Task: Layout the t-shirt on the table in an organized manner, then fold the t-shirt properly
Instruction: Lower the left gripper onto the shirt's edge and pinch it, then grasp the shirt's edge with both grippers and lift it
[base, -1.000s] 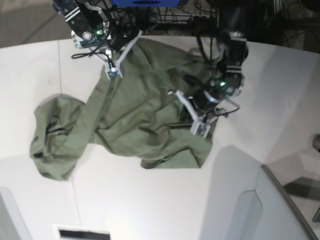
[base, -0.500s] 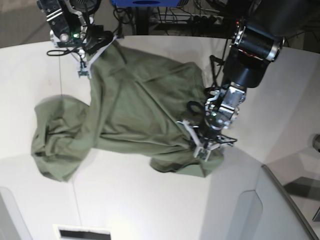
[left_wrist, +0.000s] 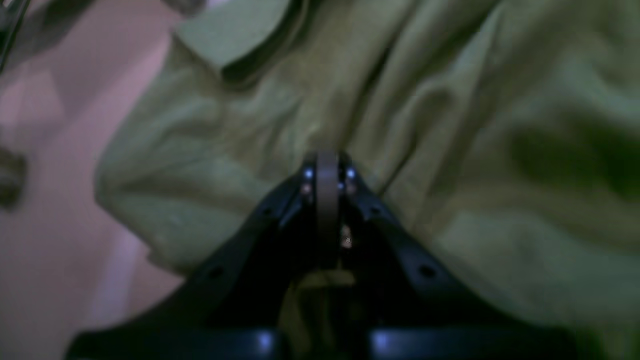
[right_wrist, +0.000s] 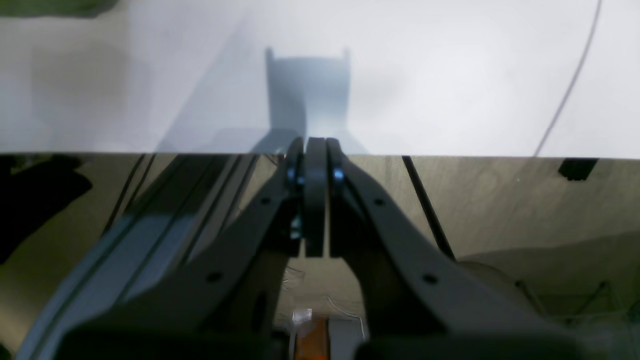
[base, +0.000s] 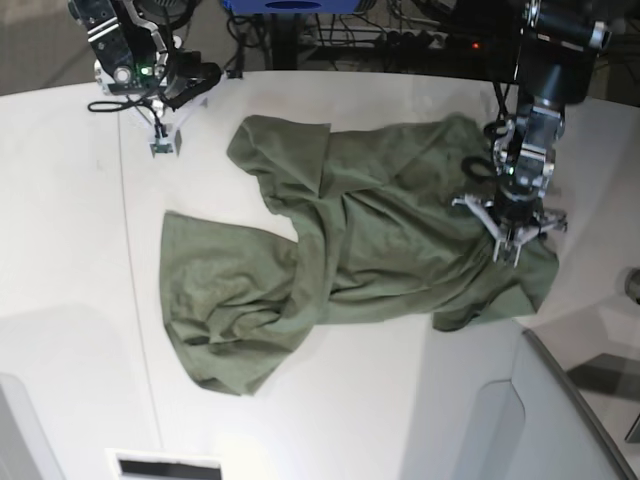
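Since the earlier base frame, the shirt (base: 340, 250) has been dragged toward the table's (base: 60, 200) right edge, and its far-left corner has been let go by the right gripper (base: 160, 140), which now sits apart from the cloth near the far edge. In the left wrist view, the left gripper (left_wrist: 327, 172) is seen with its jaws pressed together on a fold of the shirt (left_wrist: 450, 150), presumably so that side can be pulled taut. In the right wrist view, the right gripper (right_wrist: 310, 150) is closed with nothing between its jaws, only bare table (right_wrist: 450, 75) beyond it. In the base view, the left gripper (base: 512, 240) is pinned to the shirt's right side; the cloth lies bunched and twisted across the middle, so spreading is judged unfinished and folding not begun.
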